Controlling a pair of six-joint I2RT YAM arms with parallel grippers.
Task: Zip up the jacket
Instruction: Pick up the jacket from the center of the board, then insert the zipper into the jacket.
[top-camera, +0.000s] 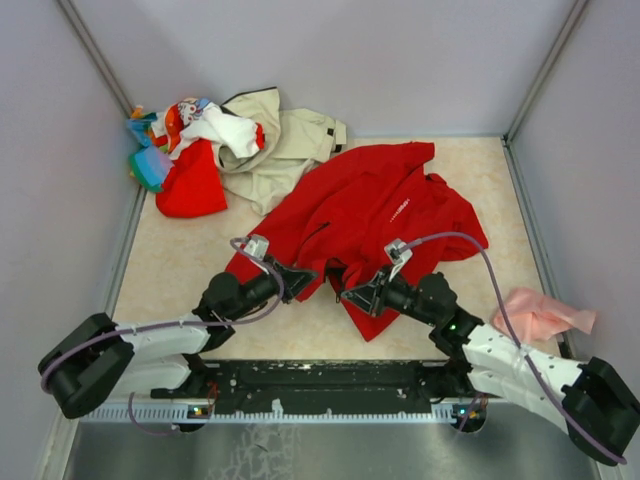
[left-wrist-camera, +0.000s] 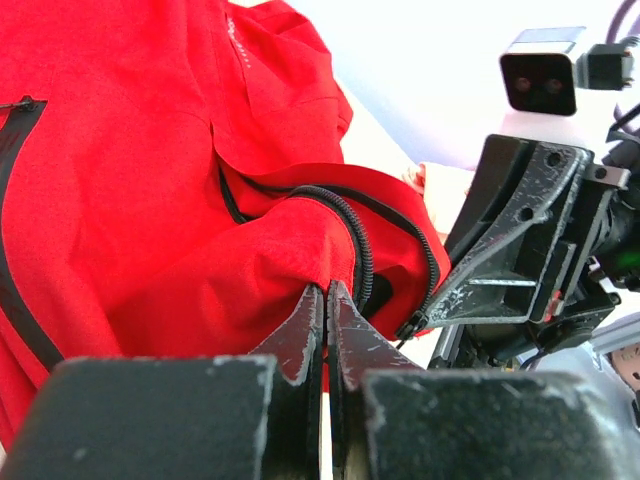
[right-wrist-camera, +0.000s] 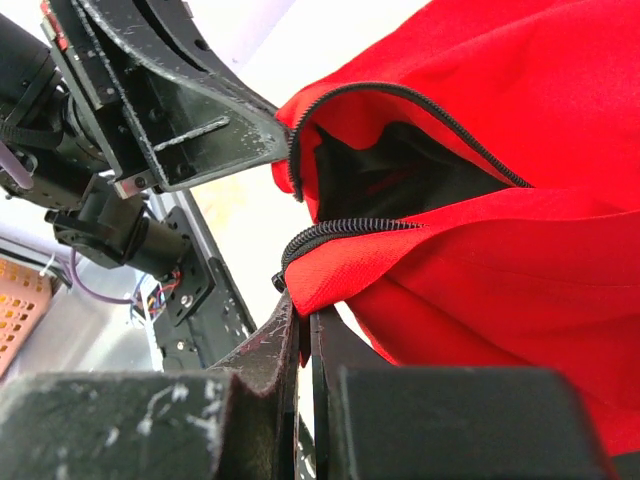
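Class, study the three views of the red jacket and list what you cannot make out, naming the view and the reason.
- Top view: the jacket hem corners, covered by the left gripper and right gripper.
- Top view: the chest logo, too small to read.
- Left wrist view: where the slider sits on the zipper, lost among folds.
- Right wrist view: the jacket's inside, too dark; its lower part is cut off by the picture's edge.

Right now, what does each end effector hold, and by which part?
Both hold the red jacket. The left end effector pinches its lower edge beside the zipper; the right end effector pinches the opposite edge by the zipper's end.
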